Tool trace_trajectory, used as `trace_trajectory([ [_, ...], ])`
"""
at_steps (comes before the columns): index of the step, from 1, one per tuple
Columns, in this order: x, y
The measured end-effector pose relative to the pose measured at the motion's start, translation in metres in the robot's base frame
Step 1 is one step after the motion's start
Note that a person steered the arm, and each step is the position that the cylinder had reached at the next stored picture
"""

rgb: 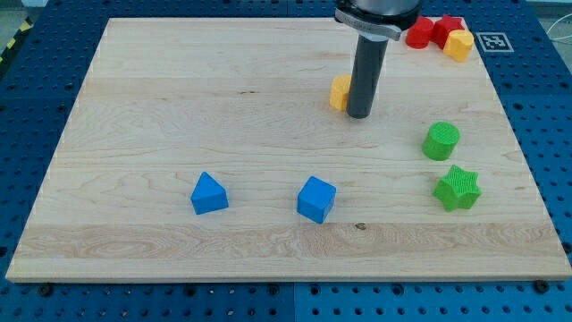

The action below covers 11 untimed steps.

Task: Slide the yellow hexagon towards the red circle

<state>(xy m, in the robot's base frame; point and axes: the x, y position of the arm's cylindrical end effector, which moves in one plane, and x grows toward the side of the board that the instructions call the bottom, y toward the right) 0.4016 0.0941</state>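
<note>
- No hand on this rig, so nothing to clench or release; just a dark rod (367, 76) w/ my tip (359, 116) down on the desk (179, 107).
- Yellow hexagon (340, 92) at upper middle of desk, touching or just beside the rod's left side; right part hidden behind rod, so shape only half readable. Taken as the task's piece by judgement.
- Red circle (417, 34) at the view's top right, packed w/ a second red block (448, 27) and another yellow block (459, 44).
- Tip on the wrong side for the push: between hexagon and target.
- Best approach, prob.: back off w/o nudging the hexagon left, go round below it to its lower-left face, then push up and to the right in line w/ the red circle.
- Push through the centre; off-centre contact likely spins it or lets it slip off the tip.
- Slow near the end, to avoid scattering the top-right cluster.
- Green circle (441, 141), green star (458, 188), blue triangle (209, 193), blue cube (316, 199) all well apart from that path.
</note>
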Motion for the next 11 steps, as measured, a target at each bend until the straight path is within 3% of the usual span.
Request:
trace_trajectory([
  [2,0.022,-0.032],
  [4,0.004,-0.071],
  [9,-0.071,0.099],
  [11,-0.065,0.096],
])
